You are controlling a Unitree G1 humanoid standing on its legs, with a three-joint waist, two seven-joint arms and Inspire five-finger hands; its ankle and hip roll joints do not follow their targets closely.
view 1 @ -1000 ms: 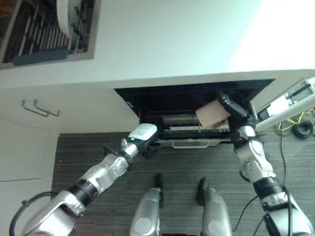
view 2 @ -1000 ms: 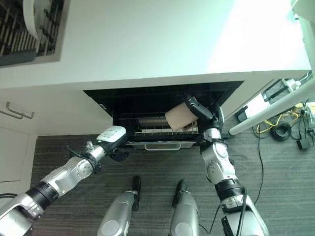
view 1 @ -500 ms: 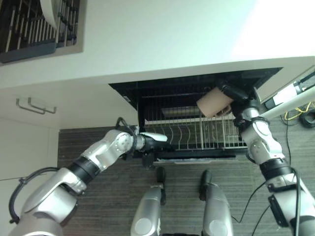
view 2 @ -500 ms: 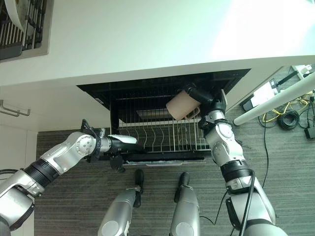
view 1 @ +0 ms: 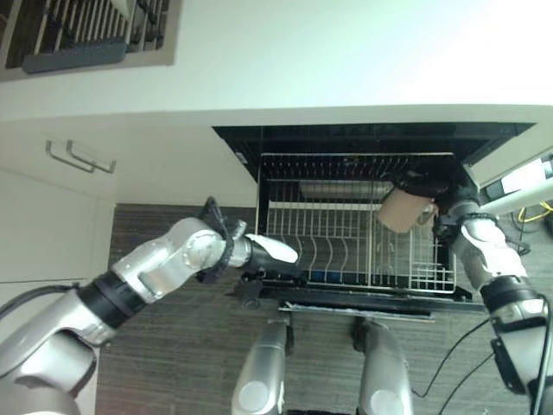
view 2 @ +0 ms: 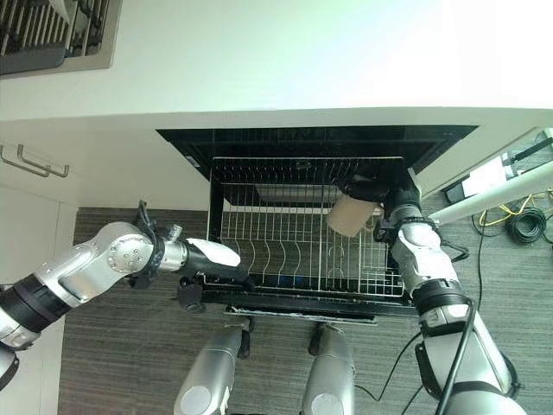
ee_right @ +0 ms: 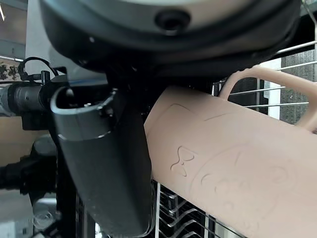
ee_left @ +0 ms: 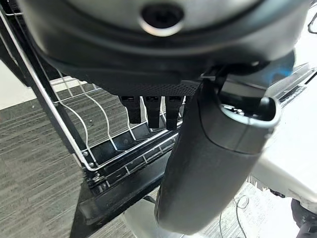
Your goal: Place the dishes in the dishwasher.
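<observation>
The dishwasher's wire rack (view 1: 346, 226) is pulled out from under the counter. My left hand (view 1: 270, 252), with its white back-of-hand cover, sits at the rack's front left corner. In the left wrist view its fingers (ee_left: 148, 111) hook over the rack's front wire (ee_left: 124, 148), with the thumb (ee_left: 213, 163) below. My right hand (view 2: 381, 188) is shut on a tan mug (view 2: 349, 214), which lies on its side just above the rack's right part. In the right wrist view the mug (ee_right: 233, 168) shows embossed shapes, and its handle (ee_right: 257, 79) points away from the thumb (ee_right: 106, 163).
The white countertop (view 1: 302, 60) overhangs the dishwasher's dark opening (view 2: 285, 143). A dish rack (view 1: 86, 35) stands on the counter at the far left. Cabinet handles (view 1: 82, 156) are on the left. A white pole (view 2: 501, 190) and cables (view 2: 527, 220) are at the right.
The rack has slid further out with my left hand at its front corner. My right hand has lowered the mug to just over the rack's right part. The camera has shifted.
</observation>
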